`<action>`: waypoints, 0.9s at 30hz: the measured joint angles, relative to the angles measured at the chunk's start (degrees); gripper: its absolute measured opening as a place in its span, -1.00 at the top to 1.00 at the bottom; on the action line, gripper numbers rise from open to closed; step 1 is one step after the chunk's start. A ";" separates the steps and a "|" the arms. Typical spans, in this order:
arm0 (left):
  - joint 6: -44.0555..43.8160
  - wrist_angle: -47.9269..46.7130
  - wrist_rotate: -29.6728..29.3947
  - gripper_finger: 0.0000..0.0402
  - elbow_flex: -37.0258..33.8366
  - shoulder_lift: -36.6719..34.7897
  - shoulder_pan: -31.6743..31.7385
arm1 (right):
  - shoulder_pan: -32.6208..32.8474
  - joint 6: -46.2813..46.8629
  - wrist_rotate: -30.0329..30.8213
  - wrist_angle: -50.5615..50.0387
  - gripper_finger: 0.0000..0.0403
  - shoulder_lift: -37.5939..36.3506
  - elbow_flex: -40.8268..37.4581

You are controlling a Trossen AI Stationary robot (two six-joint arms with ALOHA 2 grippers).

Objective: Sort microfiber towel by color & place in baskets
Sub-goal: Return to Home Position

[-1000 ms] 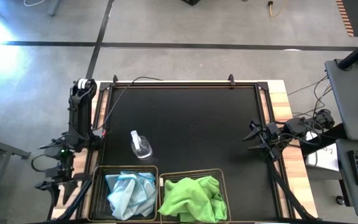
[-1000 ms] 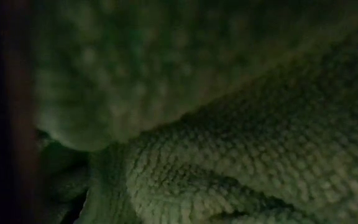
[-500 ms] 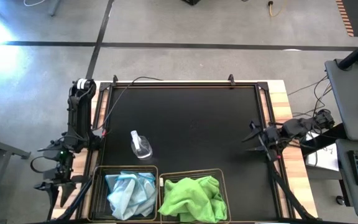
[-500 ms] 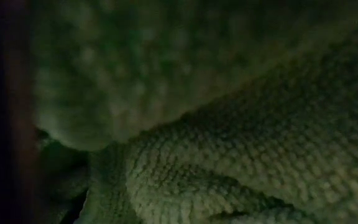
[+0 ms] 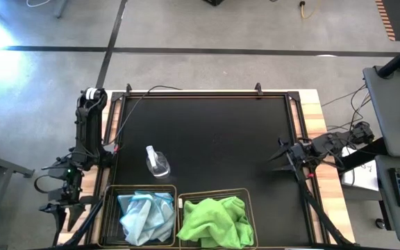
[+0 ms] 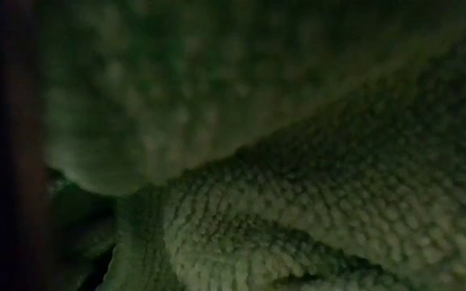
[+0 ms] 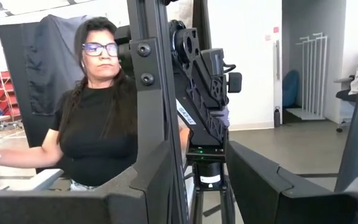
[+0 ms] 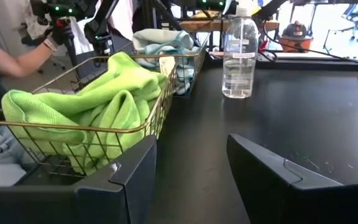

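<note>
Light blue microfiber towels [image 5: 146,217] lie bunched in the left wire basket [image 5: 142,187] at the table's near edge. Lime green towels [image 5: 215,221] fill the right basket [image 5: 214,193] beside it, heaped above its rim [image 8: 73,129]. The low view shows only green towel [image 6: 298,202] up close. My left gripper [image 5: 62,210] stands open off the table's left near corner, holding nothing; its wrist view [image 7: 204,168] looks out into the room. My right gripper [image 5: 278,154] stands open at the table's right edge, pointing across the table toward the baskets [image 8: 191,155].
A small clear bottle [image 5: 157,162] stands upright on the black tabletop just beyond the left basket, also in the right wrist view [image 8: 239,56]. A person sits beyond the table's near side [image 7: 98,118]. Apart from the bottle, the black tabletop [image 5: 221,139] stretches bare from the baskets to the far edge.
My right gripper has tipped downward and rolled a little at the table's right edge, still open. The towels, baskets and bottle lie as before.
</note>
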 joint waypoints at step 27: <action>1.04 0.09 -0.05 0.31 0.00 3.79 0.00 | 0.00 -1.71 0.01 0.00 0.05 0.00 0.00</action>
